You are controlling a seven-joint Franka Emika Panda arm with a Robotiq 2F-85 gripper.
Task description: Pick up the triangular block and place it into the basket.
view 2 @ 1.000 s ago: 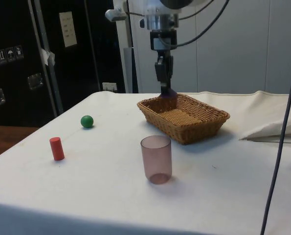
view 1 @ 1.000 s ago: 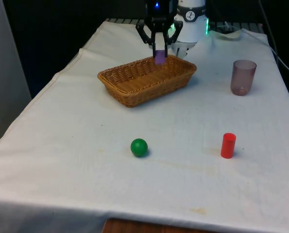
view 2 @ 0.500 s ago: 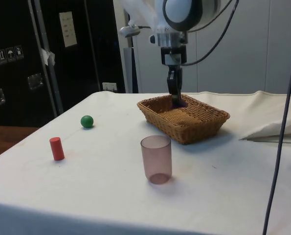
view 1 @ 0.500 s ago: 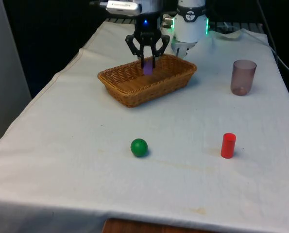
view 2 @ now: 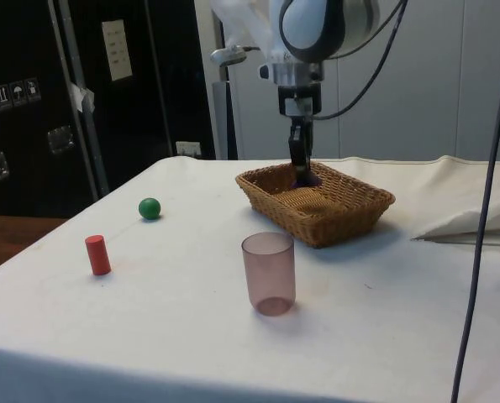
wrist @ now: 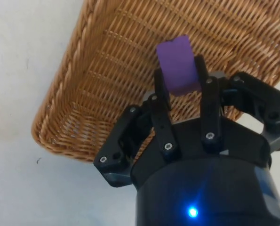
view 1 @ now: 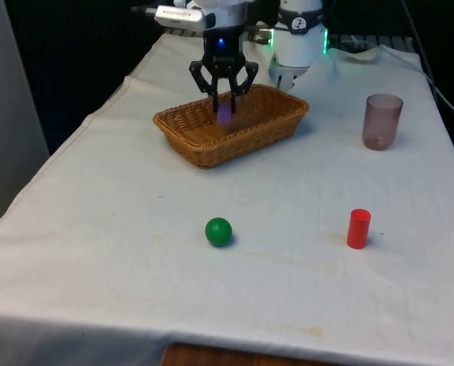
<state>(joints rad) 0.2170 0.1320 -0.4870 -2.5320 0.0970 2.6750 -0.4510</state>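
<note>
My gripper (view 1: 224, 109) is shut on a purple block (view 1: 224, 113), holding it low over the inside of the wicker basket (view 1: 182, 126). From the wrist, the purple block (wrist: 177, 66) sits pinched between the two black fingers (wrist: 159, 101), with the basket's woven floor (wrist: 107, 80) right beneath it. In the side view the gripper (view 2: 301, 172) reaches down past the near rim of the basket (view 2: 342, 218); the block is mostly hidden there.
A translucent pinkish cup (view 1: 381, 121) stands at the front view's right, behind a red cylinder (view 1: 358, 228). A green ball (view 1: 218, 231) lies in front of the basket. The side view places the cup (view 2: 269, 273) nearest, with the red cylinder (view 2: 97, 254) and ball (view 2: 150, 207) beyond.
The gripper has carried the purple block from the basket's far rim towards the front view's left and down into the basket. It stays shut on the block.
</note>
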